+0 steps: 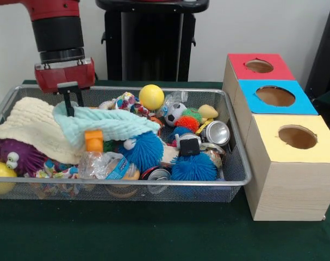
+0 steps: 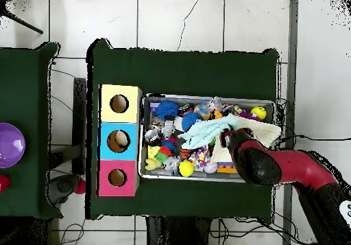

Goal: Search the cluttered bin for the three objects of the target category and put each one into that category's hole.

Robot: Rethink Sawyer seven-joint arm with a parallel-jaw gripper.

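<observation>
My gripper (image 1: pixel 73 106) hangs over the back left of the wire bin (image 1: pixel 238 163) with its tips down at the raised left end of a light teal cloth (image 1: pixel 107 122). The cloth lies across the clutter, partly over a cream cloth (image 1: pixel 31 128). Around them lie a yellow ball (image 1: pixel 151 97), a small soccer ball (image 1: pixel 175 113), two blue spiky balls (image 1: pixel 144 149) (image 1: pixel 193 167), two cans (image 1: pixel 217 132) (image 1: pixel 156 174), a plastic bottle, an orange object and a purple fuzzy toy (image 1: pixel 15 155). From overhead the gripper shows at the end of the arm, by the teal cloth (image 2: pixel 209 129).
Beside the bin stand three wooden boxes, each with a round hole: red (image 1: pixel 260 66), blue (image 1: pixel 275 96) and yellow (image 1: pixel 297 137). Overhead they line the bin's left side, yellow (image 2: pixel 119 103), blue (image 2: pixel 118 141), red (image 2: pixel 117 178). A purple bowl (image 2: pixel 8 145) sits on another table.
</observation>
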